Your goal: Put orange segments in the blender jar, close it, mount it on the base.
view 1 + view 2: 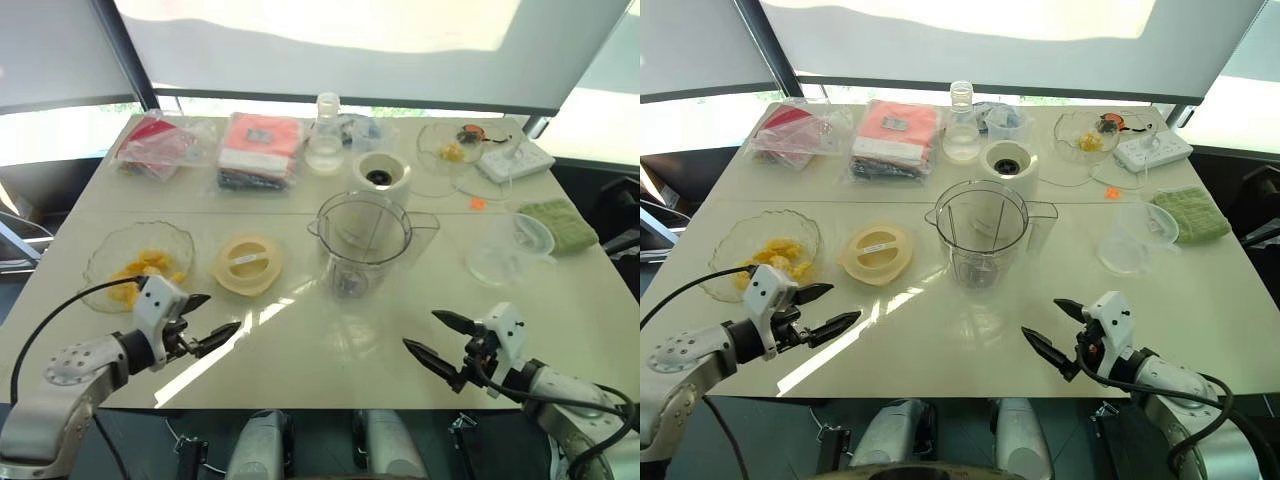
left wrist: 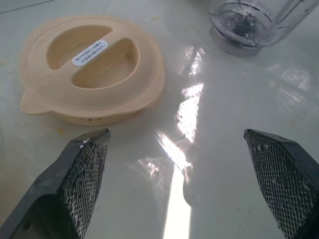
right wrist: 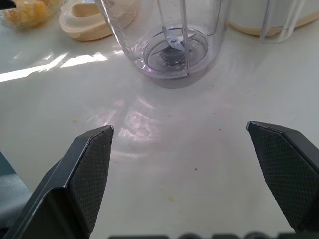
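Observation:
Orange segments (image 1: 140, 268) lie in a shallow glass bowl (image 1: 100, 250) at the table's left. The clear blender jar (image 1: 362, 245) stands upright and uncovered in the middle, its blades visible at the bottom (image 3: 172, 47). Just behind it stands the cream-white base (image 1: 381, 177) with its dark socket. A flat round cream lid (image 1: 248, 263) lies between bowl and jar, also close ahead in the left wrist view (image 2: 92, 67). My left gripper (image 1: 222, 312) hovers open near the front edge, in front of the lid. My right gripper (image 1: 420, 328) hovers open in front of the jar, empty.
Plastic bags (image 1: 258, 148) lie at the back left, with a small glass bottle (image 1: 326, 140) beside them. At the back right are a glass bowl with scraps (image 1: 450, 145) and a white power strip (image 1: 515, 158). A green cloth (image 1: 558, 225) and a clear bowl (image 1: 505, 250) lie at right.

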{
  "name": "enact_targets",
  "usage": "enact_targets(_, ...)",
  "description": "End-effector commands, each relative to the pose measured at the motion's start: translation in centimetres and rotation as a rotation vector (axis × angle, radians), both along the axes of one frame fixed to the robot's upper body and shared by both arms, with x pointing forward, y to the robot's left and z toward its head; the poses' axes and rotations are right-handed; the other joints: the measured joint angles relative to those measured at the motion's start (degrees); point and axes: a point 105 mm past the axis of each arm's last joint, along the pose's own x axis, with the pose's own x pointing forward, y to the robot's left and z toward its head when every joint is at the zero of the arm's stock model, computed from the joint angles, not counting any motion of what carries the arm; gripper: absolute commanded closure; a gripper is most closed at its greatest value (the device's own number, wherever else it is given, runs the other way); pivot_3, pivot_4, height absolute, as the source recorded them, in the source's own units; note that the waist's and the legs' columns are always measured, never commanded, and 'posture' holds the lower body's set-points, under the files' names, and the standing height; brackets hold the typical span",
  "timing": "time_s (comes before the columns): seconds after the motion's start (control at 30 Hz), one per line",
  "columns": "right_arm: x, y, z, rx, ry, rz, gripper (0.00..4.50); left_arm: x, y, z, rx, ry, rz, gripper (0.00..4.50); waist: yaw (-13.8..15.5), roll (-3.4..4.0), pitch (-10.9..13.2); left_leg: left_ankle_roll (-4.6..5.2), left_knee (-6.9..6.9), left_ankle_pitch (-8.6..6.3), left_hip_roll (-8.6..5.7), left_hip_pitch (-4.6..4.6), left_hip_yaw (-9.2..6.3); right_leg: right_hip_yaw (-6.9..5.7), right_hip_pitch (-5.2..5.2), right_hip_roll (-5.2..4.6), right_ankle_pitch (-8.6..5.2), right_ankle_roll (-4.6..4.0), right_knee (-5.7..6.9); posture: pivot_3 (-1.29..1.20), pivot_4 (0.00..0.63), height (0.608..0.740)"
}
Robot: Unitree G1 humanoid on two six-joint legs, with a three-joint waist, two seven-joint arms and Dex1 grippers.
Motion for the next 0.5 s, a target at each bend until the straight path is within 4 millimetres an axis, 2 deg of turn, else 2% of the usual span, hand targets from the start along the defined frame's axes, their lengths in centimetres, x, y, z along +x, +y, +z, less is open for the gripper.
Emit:
enact_targets(0.03,0.3,0.4,1.1,0.001,-0.046,0.02,0.0,0.3,-0.3,0.9,0.004,-0.042,-0.03,0.03,0.0,0.0,0.0,0.0,0.0,0.0,0.0,0.0,0.0,0.0,0.0,0.0,0.0,0.0,0.0,0.0,0.15,0.74)
enact_targets(0.5,1.7,0.7,1.1,-0.038,-0.049,0.055,0.0,2.3,-0.1,1.4,-0.031,-0.097,0.053,0.03,0.0,-0.05,0.0,0.01,0.0,0.01,-0.01,0.02,0.03,0.0,0.02,0.01,0.01,0.0,0.01,0.0,0.15,0.74)
